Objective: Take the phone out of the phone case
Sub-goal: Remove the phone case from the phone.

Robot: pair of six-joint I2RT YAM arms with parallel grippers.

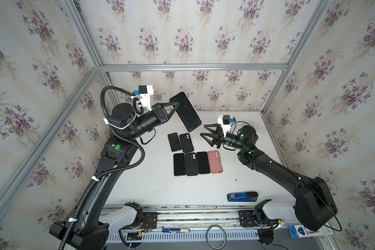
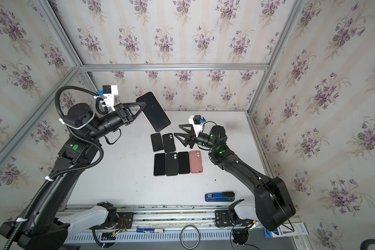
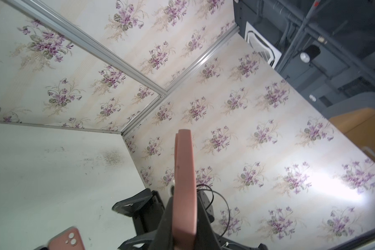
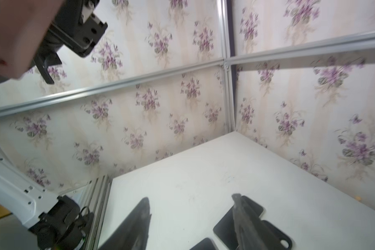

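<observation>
Above the far side of the tabletop (image 1: pixel 152 186), the left pincer (image 1: pixel 175 109) is clamped on the edge of the phone (image 1: pixel 185 111). The phone sits in its pink case (image 3: pixel 185 184), clear of the surface and tilted, screen up. Near its lower end, not touching, the right pincer (image 1: pixel 202 130) stands with jaws apart, holding nothing. Underneath lie rows of dark phones and cases (image 1: pixel 191 164) and a second pink case (image 1: pixel 215 162).

Bright, even, soft light, faint shadows on white table (image 1: pixel 156 190); glare patch on wallpaper (image 3: pixel 333 186) in left wrist view; right wrist view motion-blurred; top views bowed at edges.
</observation>
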